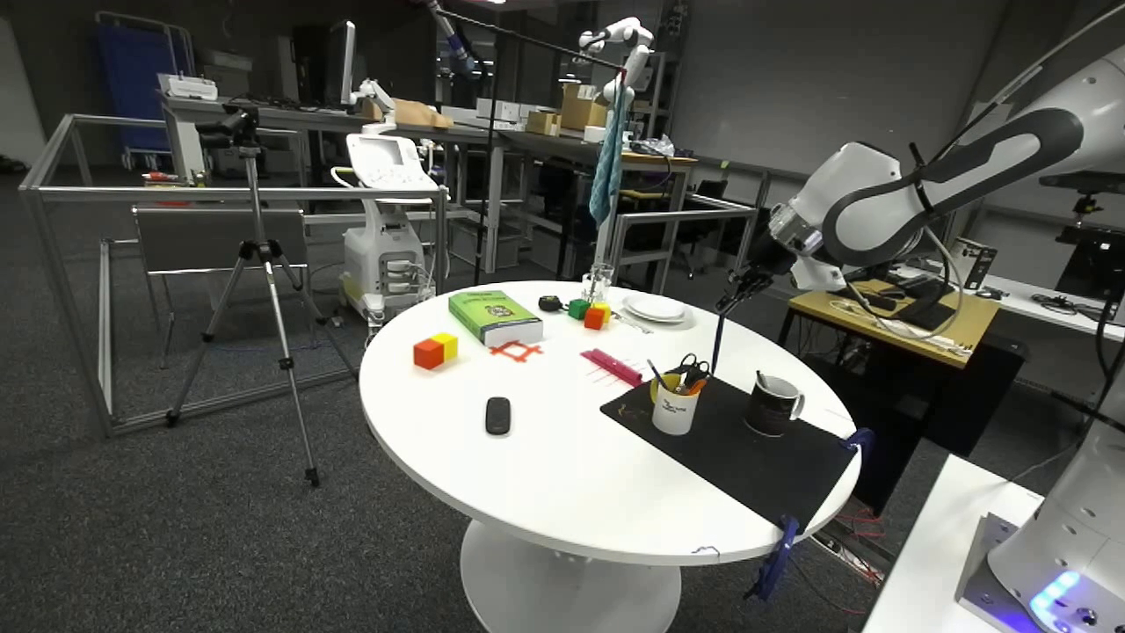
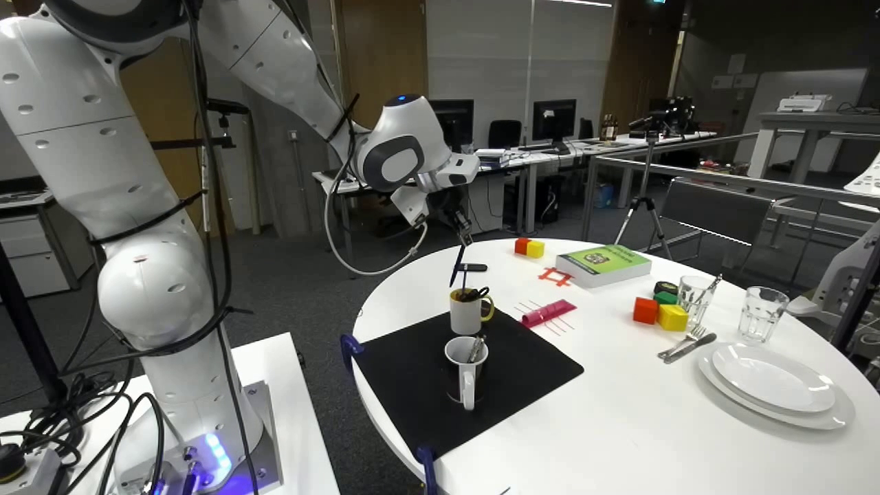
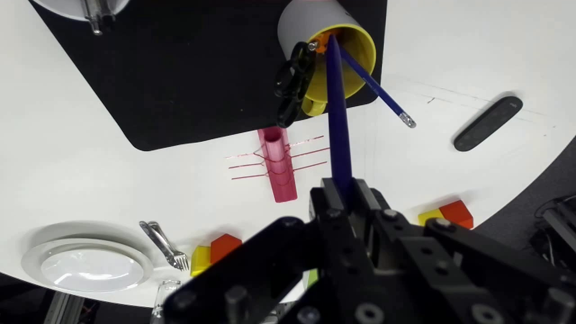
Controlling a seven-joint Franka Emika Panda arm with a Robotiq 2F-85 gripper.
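Tapered blue stick (image 3: 338,117) in end effector (image 3: 345,186), yellow-lined mug (image 3: 302,22) beyond.

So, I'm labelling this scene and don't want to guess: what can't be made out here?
Blue stick: upper end hidden between the jaws, wrist view.
Scissors: lower ends hidden by the wall of the yellow-lined mug, both exterior views.
Dark mug: mostly cut off by the top edge, wrist view.
Lettering on the yellow-lined mug: too small to read, in an exterior view.
Green book: small cover print unreadable, both exterior views.
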